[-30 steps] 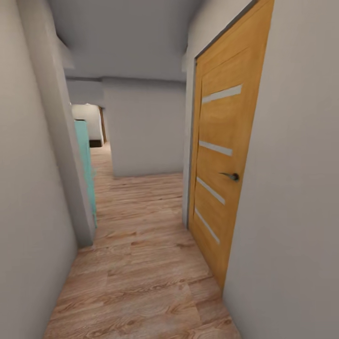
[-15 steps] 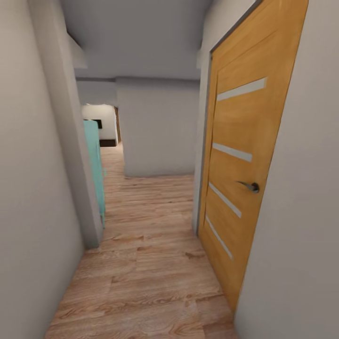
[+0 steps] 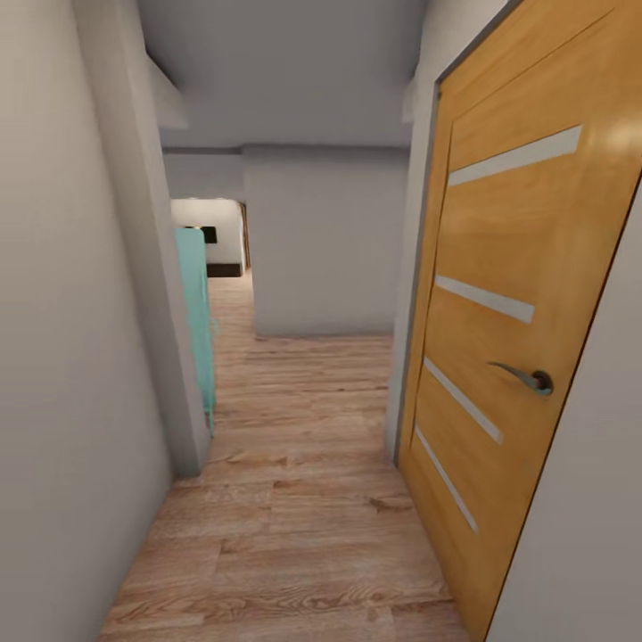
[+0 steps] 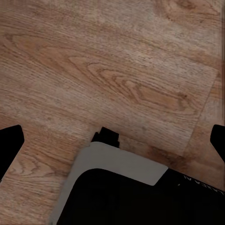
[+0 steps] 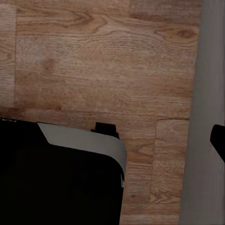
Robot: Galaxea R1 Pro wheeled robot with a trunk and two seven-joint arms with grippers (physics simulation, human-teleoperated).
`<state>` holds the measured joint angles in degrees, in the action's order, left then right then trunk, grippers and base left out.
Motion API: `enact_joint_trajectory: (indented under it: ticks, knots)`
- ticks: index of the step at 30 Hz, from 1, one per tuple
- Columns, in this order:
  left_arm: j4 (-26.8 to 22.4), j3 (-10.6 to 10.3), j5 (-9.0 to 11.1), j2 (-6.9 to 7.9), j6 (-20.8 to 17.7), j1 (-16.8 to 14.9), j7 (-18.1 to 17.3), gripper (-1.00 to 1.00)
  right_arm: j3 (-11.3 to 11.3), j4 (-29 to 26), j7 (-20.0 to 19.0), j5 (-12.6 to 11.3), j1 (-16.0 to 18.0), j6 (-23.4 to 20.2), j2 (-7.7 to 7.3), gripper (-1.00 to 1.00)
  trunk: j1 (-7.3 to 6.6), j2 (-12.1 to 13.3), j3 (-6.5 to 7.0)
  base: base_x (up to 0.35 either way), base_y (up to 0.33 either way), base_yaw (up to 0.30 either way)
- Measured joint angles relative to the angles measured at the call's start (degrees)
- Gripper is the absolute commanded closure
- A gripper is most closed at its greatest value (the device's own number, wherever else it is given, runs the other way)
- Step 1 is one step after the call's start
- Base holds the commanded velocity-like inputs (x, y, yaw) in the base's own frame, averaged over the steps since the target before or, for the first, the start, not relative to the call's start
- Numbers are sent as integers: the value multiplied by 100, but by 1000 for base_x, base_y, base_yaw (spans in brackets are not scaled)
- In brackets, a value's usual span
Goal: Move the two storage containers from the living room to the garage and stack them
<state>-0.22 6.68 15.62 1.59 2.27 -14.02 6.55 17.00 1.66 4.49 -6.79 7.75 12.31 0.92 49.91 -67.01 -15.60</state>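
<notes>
The left gripper (image 4: 112, 145) points straight down at the wood-plank flooring (image 4: 108, 70); its two dark fingertips (image 4: 9, 140) sit far apart at the picture's two edges with nothing between them, so it is released and empty. Below it in the left wrist view lies the robot's base (image 4: 122, 192), a black body with a pale grey rounded rim. The right gripper (image 5: 140, 136) also looks down at the planks; one dark fingertip (image 5: 218, 139) shows at the edge of the right wrist view, the other is out of frame, so I cannot tell how wide it stands, though nothing lies in front of it. A grey-white wall (image 5: 206, 112) runs just beside that gripper, and the base corner shows again beneath it. From the head, the robot stands in a narrow hallway. At 3 o'clock, close by, is a shut honey-coloured door (image 3: 526, 312) with four pale horizontal strips and a metal lever handle (image 3: 526, 376). At 9 o'clock a plain wall (image 3: 62, 312) ends in a corner, and just past it, near 11 o'clock, a turquoise panel (image 3: 196, 312) stands edge-on. At 12 o'clock a grey wall (image 3: 325, 241) closes the corridor, with a passage opening at 11 o'clock toward a farther room (image 3: 214, 236). No storage container is visible here.
</notes>
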Motion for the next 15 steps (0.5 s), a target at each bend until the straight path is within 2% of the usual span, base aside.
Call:
enact_joint_trajectory:
  ticks: [15]
  knots:
    - [0,5,0,9,-44,0,0,-100,8,-3,9,15,0,4,-10,-100,0,0,0,322,0,1]
